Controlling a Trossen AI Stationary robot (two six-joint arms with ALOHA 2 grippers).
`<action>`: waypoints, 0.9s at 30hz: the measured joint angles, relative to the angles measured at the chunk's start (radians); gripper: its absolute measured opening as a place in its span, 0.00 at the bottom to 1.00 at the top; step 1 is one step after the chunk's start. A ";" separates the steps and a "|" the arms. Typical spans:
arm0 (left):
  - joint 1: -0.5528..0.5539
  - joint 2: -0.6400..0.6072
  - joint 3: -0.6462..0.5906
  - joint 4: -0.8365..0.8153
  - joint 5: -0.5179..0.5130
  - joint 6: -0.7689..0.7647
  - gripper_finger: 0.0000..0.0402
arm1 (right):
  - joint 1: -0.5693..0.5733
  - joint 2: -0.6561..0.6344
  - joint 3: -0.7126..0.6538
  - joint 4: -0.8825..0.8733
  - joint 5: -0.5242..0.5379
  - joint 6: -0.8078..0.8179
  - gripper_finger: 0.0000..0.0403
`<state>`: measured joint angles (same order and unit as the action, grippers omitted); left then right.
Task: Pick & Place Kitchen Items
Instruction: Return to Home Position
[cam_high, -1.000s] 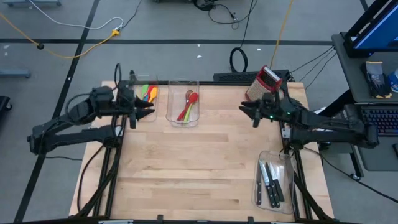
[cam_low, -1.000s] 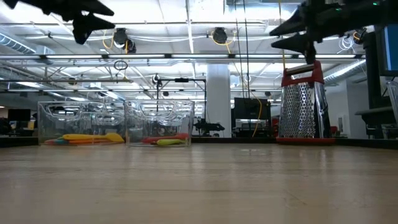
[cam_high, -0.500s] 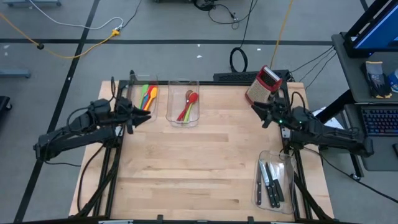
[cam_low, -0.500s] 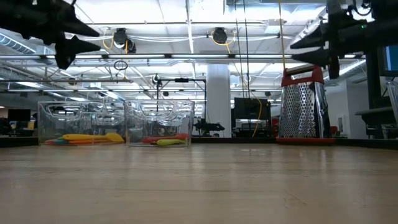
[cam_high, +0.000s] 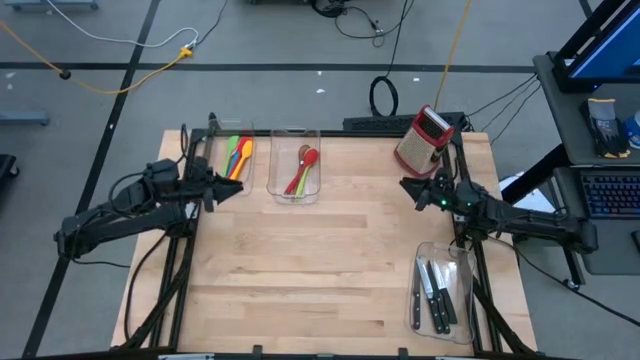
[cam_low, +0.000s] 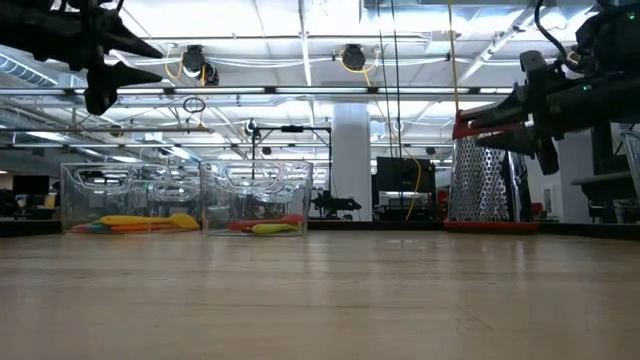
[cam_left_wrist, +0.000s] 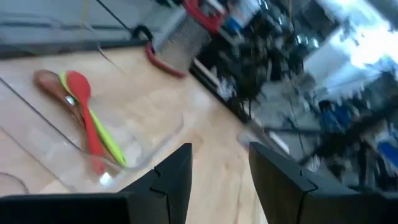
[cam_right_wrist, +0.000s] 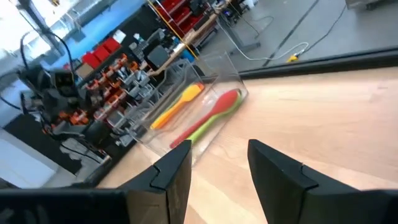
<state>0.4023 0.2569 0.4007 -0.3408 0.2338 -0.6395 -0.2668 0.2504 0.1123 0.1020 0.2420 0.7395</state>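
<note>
As I see no utensil loose on the surface (cam_high: 330, 260): sorting looks done, I judge.
Left end effector (cam_high: 234, 184): fingers apart, empty, just beside the spoons (cam_high: 238, 152) in the far-left bin (cam_high: 250, 172).
Right end effector (cam_high: 408, 186): fingers apart, empty, between grater (cam_high: 424, 138) and knives (cam_high: 436, 292).
Spoon axes: front to back, clear of either pull-back.
</note>
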 joint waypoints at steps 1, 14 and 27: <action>0.000 0.000 0.000 0.011 -0.020 -0.014 0.40 | 0.000 0.000 -0.006 0.000 0.000 -0.006 0.38; -0.001 -0.028 -0.002 0.021 0.186 0.401 0.40 | 0.000 -0.010 -0.017 0.130 -0.010 -0.304 0.38; -0.036 -0.214 -0.238 0.226 0.184 0.396 0.40 | 0.000 -0.041 -0.017 0.128 -0.008 -0.329 0.38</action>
<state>0.3660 0.0426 0.1623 -0.1146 0.4179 -0.2440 -0.2668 0.2098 0.0952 0.2296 0.2340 0.4102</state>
